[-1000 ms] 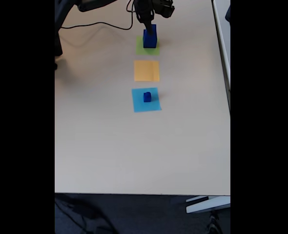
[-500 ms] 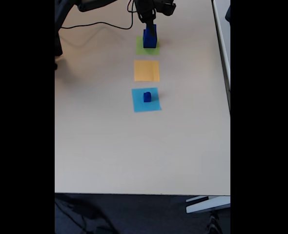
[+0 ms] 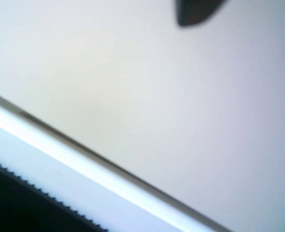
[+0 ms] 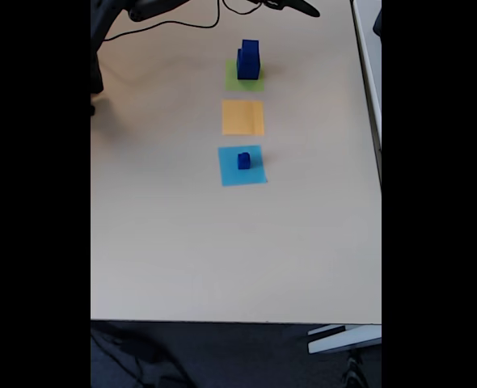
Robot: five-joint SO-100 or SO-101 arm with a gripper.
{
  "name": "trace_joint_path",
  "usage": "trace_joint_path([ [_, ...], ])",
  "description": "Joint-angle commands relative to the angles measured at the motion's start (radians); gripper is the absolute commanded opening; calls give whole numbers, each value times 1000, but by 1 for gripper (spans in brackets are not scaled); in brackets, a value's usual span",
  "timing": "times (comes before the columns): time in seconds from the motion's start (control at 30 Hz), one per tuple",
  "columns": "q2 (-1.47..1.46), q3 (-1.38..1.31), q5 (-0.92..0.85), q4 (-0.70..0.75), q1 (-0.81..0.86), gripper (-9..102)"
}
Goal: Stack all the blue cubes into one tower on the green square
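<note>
We look down on a pale beige table top (image 4: 222, 242) that runs the length of the fixed view, with a dark floor below its near edge and a white strip along the right side. In the wrist view we see the same pale surface, blurred, crossed by a white band with a dark edge (image 3: 84, 159) at the lower left.

Three flat paper-like squares lie in a line down the table. Farthest from the camera is the flat light green square (image 4: 245, 75), and on it stands a stack of dark blue cubes (image 4: 249, 59), a medium one on a large one, tilted a little in our view. Just nearer lies a flat orange square (image 4: 243, 117), bare. Nearest is a flat light-blue square (image 4: 242, 166), and a small dark blue cube (image 4: 243, 161) sits near its centre, well apart from the stack.

A black cable (image 4: 174, 22) snakes across the far left of the table. The black gripper (image 4: 299, 7) shows at the top edge, up and to the right of the stack and apart from it; we cannot tell how its jaws stand. A dark blurred tip (image 3: 195, 12) enters the wrist view at the top.
</note>
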Motion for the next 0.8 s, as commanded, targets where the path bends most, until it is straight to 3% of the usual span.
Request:
trace_joint_path([
  [0.0,164,23,-31,-38,51,39],
  [0.2,279,169,-11,18,152,37],
  [0.53,187,48,48,287,290,33],
  [0.77,77,8,11,336,356,33],
])
